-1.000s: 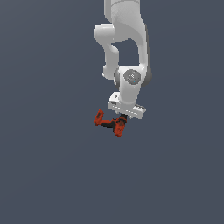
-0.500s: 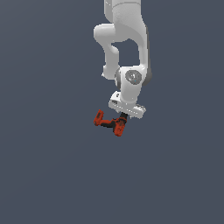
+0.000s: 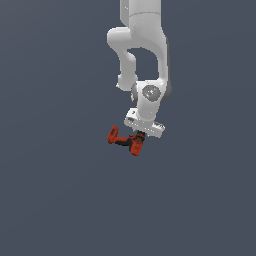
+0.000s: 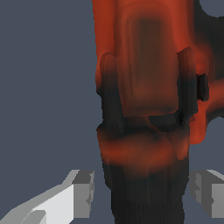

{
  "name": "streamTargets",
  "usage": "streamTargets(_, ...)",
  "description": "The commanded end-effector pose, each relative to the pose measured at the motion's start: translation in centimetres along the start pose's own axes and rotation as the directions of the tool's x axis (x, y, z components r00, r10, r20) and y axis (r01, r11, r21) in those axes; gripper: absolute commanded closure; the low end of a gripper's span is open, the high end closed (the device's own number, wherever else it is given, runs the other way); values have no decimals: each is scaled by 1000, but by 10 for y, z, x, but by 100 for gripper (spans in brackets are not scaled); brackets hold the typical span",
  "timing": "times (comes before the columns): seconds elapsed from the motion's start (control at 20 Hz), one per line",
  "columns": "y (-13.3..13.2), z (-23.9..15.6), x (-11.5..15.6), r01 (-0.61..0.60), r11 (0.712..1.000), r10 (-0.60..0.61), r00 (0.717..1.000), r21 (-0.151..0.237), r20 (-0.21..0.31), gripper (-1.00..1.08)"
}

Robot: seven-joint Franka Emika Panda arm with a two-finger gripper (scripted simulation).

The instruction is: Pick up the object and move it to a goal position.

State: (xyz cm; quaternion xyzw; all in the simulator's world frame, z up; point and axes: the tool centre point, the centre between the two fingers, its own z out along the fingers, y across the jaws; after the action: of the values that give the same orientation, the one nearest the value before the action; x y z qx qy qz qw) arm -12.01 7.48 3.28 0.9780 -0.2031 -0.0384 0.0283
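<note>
The arm [image 3: 142, 47] is the largest thing in the exterior view: a white, jointed body that enters at twelve o'clock, bends through a rounded elbow, and ends near the picture's middle in a wrist with a grey disc on its side. Behind it lies a plain slate-grey ground [image 3: 55, 200], with no edge or seam to be seen.

Under the wrist sits the gripper [image 3: 137, 140], its white bar tilted, lower toward four o'clock. Its fingers are mostly hidden behind the bar in that view. In the wrist view two pale grey fingertips [image 4: 83, 192] show on either side of the drill's dark end, with slivers of grey ground between each tip and the drill. Whether the pads press the body cannot be told from either picture.

The drill [image 3: 125, 140] lies just below the bar, at about seven o'clock from the wrist. It is red-orange with black parts, and its blocky base points toward nine o'clock. It appears to rest on the ground, though no shadow shows. In the wrist view the drill [image 4: 144, 87] fills most of the frame, blurred, its red body running toward twelve o'clock and its black part toward six.
</note>
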Motion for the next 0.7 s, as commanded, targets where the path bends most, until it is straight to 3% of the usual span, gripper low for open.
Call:
streamTargets(0.0, 0, 6, 0, 0, 1000, 0, 1000, 0, -1, -60)
streamTargets(0.1, 0, 7, 0, -1, 1000, 1, 1000, 0, -1, -60)
streamTargets(0.15, 0, 7, 0, -1, 1000, 1, 1000, 0, -1, 108)
streamTargets(0.65, -1, 6, -1, 0, 1000, 0, 1000, 1, -1, 108)
